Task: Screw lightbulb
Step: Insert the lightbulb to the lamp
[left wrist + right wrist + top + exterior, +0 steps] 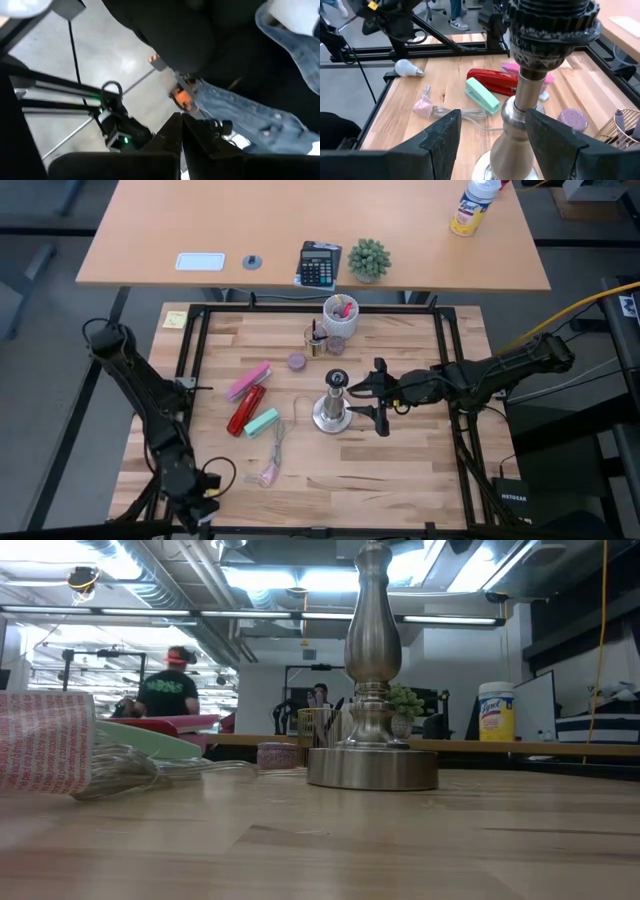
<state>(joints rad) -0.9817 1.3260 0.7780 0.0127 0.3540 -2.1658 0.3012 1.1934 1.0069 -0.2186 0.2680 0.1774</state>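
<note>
Right gripper (379, 394) sits with jaws spread wide, just beside the socket stand (333, 408) at socket height, gripping nothing. The lightbulb (408, 67) lies on the table's (400, 470) far left edge (well apart from the stand). Left gripper (181, 131) is in motion off the near-left corner, jaws closed, empty.

Bright overhead light, blurred left wrist view.
</note>
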